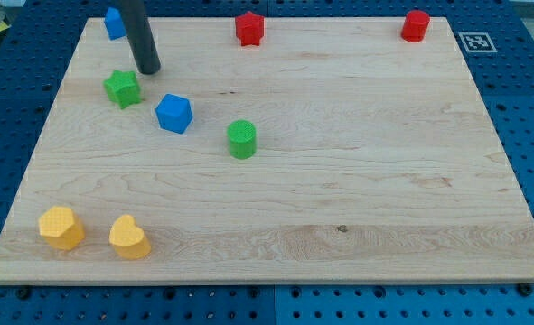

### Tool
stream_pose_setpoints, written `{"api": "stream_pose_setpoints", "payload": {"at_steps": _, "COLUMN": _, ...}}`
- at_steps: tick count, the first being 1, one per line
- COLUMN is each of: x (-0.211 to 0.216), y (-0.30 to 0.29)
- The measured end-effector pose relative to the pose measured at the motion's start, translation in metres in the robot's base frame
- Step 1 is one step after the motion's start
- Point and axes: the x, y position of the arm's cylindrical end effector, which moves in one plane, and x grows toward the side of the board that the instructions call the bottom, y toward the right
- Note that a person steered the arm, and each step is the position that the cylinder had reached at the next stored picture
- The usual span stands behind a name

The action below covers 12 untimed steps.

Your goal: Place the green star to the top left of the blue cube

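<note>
The green star (122, 88) lies on the wooden board at the view's upper left. The blue cube (173, 114) sits just to its lower right, a small gap between them. My tip (148, 69) rests on the board just above and to the right of the green star, above and left of the blue cube. The dark rod rises from it toward the view's top.
A second blue block (114, 23) sits at the top left edge, partly behind the rod. A green cylinder (241, 139) is right of the blue cube. A red star-like block (249, 28) and a red cylinder (416, 25) sit at the top edge. Two yellow blocks (60, 227) (129, 237) are at the bottom left.
</note>
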Motion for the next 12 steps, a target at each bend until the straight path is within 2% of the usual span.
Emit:
{"api": "stream_pose_setpoints", "payload": {"at_steps": 1, "x": -0.004, "y": -0.009}}
{"api": "stream_pose_setpoints", "payload": {"at_steps": 6, "x": 0.034, "y": -0.036}}
{"api": "stream_pose_setpoints", "payload": {"at_steps": 7, "x": 0.006, "y": -0.016}}
{"api": "stream_pose_setpoints", "payload": {"at_steps": 8, "x": 0.003, "y": 0.024}}
{"api": "stream_pose_setpoints", "payload": {"at_steps": 10, "x": 0.041, "y": 0.027}}
{"api": "stream_pose_setpoints", "payload": {"at_steps": 12, "x": 0.055, "y": 0.005}}
